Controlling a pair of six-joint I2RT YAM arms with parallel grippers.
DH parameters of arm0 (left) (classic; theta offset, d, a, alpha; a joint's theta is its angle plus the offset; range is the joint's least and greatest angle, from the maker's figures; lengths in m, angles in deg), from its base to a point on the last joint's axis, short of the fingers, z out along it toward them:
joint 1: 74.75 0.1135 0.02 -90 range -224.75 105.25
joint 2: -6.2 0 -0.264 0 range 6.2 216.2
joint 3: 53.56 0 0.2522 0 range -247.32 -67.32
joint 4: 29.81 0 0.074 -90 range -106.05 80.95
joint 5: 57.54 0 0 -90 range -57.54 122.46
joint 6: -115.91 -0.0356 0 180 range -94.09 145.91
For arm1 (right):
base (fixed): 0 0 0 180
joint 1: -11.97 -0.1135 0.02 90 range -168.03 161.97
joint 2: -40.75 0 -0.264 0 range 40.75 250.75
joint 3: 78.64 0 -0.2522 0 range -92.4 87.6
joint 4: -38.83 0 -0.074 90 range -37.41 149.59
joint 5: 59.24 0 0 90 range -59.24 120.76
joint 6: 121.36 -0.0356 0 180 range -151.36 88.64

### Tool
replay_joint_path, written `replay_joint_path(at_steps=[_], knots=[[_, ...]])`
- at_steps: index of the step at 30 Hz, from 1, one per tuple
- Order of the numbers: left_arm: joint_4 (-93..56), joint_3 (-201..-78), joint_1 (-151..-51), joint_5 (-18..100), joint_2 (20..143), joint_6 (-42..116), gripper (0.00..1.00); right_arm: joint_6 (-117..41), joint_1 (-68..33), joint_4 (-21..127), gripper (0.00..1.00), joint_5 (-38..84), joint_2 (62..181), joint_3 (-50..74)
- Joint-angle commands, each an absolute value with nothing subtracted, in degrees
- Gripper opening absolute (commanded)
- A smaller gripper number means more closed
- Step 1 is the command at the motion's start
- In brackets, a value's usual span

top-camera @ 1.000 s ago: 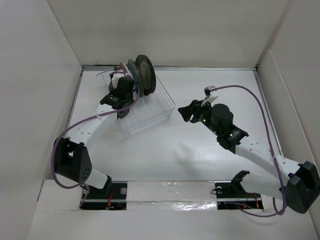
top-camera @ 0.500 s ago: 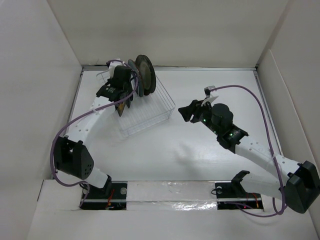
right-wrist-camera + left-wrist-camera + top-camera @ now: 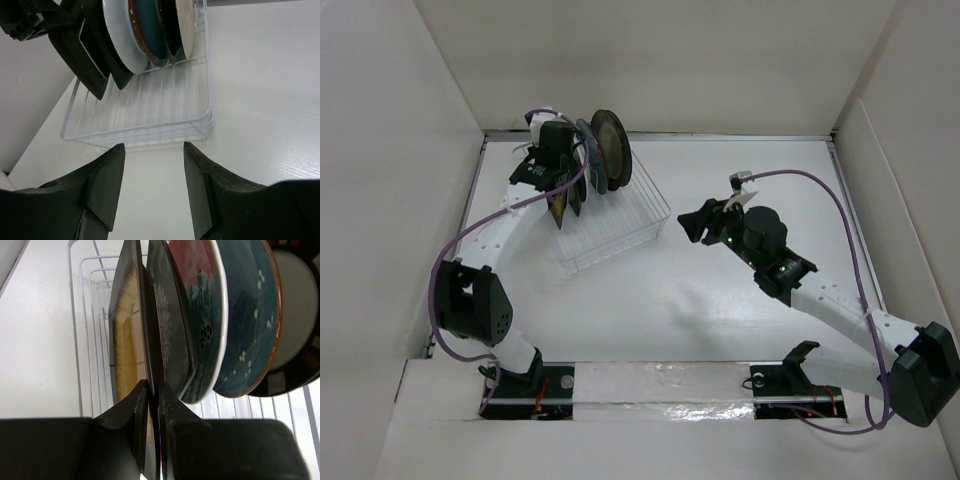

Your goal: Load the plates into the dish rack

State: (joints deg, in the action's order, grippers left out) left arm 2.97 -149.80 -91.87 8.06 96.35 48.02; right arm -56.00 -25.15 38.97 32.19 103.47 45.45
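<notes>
Worktop (image 3: 740,300): open to the right of the dish rack (image 3: 620,235). Walls stood close behind the rack and on its left, so the free way out was judged to be upward and toward its front.
Dish rack: thin, light wire with nothing seen holding it down. A sideways drag on a caught plate would likely slide or tip it.
Row of plates (image 3: 235,315): on edge in the rack's back part, leaning and packed face to face. One knock could topple them in a chain.
Brown plate (image 3: 125,335): in the rack at the row's outer end, just beside the black flowered plate (image 3: 172,335). Whether its lower edge sat between wires could not be told. If let go unseated, it might fall flat into the rack's bare part.
Left hand (image 3: 152,390): clamped on the brown plate's rim. There was little room on the flowered plate's side, so a spreading finger could nudge it.
Right hand (image 3: 154,185): fingers apart and holding nothing, well to the right of the rack.
</notes>
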Motion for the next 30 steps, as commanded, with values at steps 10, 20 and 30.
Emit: replay_joint_path(at_steps=[10, 20, 30], knots=[[-9.11, -153.55, -88.37, 6.18, 97.69, 39.54, 0.0, -55.44, -24.77, 37.92, 0.56, 31.37, 103.42, 46.12], [-16.93, -144.67, -88.37, 7.06, 98.31, 38.3, 0.0, -55.44, -24.77, 37.92, 0.56, 31.29, 103.77, 46.03], [-12.19, -144.57, -88.37, 7.41, 95.94, 41.37, 0.61, -55.18, -25.3, 38.36, 0.78, 31.55, 102.02, 46.12]])
